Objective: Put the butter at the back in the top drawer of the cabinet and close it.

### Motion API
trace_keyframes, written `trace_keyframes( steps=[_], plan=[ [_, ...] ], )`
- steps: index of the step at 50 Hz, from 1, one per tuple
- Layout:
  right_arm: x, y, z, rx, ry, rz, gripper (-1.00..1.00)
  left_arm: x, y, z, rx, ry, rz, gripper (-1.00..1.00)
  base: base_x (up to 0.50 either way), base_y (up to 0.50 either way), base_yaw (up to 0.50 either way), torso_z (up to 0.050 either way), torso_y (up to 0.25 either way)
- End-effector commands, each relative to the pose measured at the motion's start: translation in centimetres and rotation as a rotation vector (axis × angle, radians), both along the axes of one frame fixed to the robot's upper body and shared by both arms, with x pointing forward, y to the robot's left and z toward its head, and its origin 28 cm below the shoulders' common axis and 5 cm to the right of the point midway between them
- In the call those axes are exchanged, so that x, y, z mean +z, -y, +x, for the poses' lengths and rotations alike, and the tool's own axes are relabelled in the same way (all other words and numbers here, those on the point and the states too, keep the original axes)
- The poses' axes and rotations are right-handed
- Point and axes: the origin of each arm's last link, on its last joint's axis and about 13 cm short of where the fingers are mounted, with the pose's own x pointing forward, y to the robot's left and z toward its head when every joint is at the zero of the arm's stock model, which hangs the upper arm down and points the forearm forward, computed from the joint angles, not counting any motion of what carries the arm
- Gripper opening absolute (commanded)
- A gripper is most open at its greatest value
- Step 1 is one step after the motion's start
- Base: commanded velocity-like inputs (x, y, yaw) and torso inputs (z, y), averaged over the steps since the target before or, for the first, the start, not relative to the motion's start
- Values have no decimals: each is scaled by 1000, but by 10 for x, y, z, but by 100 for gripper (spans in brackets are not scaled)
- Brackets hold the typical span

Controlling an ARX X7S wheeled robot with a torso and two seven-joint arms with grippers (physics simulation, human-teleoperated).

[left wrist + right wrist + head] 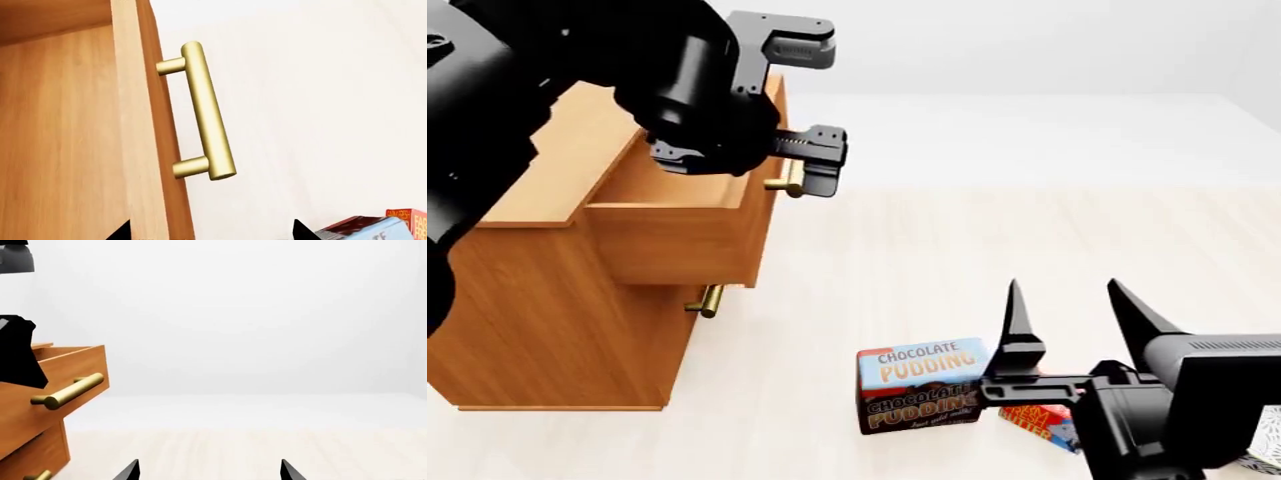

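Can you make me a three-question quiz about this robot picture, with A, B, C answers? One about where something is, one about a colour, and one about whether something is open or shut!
1. Where is the butter?
A. On the floor beside the pudding box
B. Inside the top drawer
C. On top of the cabinet

2. What colour is the top drawer's handle?
A. Black
B. Brass gold
C. Blue

3. How is the top drawer now?
A. Pushed shut
B. Taken out of the cabinet
C. Pulled open

Answers:
1. A: the head view shows the small orange-red box on the floor, partly hidden behind the right claw.
2. B: the left wrist view shows a shiny gold bar.
3. C: the drawer sticks out from the cabinet, with the left claw just in front of it, open.
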Motion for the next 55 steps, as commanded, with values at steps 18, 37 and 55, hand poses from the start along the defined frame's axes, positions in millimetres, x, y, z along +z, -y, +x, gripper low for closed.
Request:
trace_keyframes(
  steps=[18, 37, 55],
  plan=[
    [3, 8, -3, -19, 12, 22, 100, 1, 58, -14, -227, -47, -158, 100, 0, 0, 0, 0, 1],
    [2, 9, -3, -24, 13, 27, 100, 13, 63, -21, -353, -80, -423, 100, 0, 0, 0, 0, 0],
    [1, 9, -3, -22, 11, 26, 100, 18, 55, -21, -198, 134, -215, 100, 1, -2, -3, 0, 0]
  ],
)
